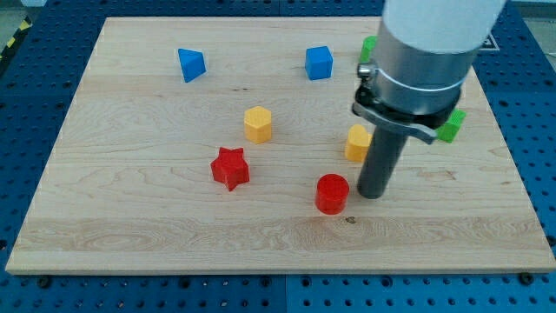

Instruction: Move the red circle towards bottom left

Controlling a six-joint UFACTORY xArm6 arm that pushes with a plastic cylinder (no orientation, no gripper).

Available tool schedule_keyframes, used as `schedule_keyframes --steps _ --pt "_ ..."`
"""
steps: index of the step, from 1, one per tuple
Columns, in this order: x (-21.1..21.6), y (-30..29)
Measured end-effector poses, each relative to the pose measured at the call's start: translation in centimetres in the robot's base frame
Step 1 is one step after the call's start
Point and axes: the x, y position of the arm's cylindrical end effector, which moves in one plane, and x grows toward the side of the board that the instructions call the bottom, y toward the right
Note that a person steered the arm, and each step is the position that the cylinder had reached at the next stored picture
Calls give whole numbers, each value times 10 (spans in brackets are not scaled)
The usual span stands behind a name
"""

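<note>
Just right of red circle [332, 193]: my tip [372, 195]

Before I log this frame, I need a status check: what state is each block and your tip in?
red circle: flat on board, just left of my tip
my tip: down at board, close beside red circle
red star: flat, untouched
yellow hexagon: flat, untouched
yellow block: partly hidden by rod
blue cube: flat
blue triangle-like block: flat
green blocks: partly hidden

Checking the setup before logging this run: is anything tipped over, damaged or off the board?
Nothing stands out. Every block sits flat on the wooden board, and my tip rests just to the view's right of the red circle.
</note>
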Motion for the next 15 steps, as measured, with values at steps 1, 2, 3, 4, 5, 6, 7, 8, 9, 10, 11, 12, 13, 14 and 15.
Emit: schedule_keyframes --steps 1,2,3,4,5,6,7,8,9,10,11,12,13,14,15 --pt "0 -27" --pt "0 -43" --pt "6 -34" --pt "12 -34" --pt "15 -54" --pt "29 -56" --pt "32 -91" --pt "31 -115" --pt "23 -135" --pt "15 -150" --pt "14 -174" --pt "0 -200" --pt "-8 -215" --pt "0 -230" --pt "0 -257"
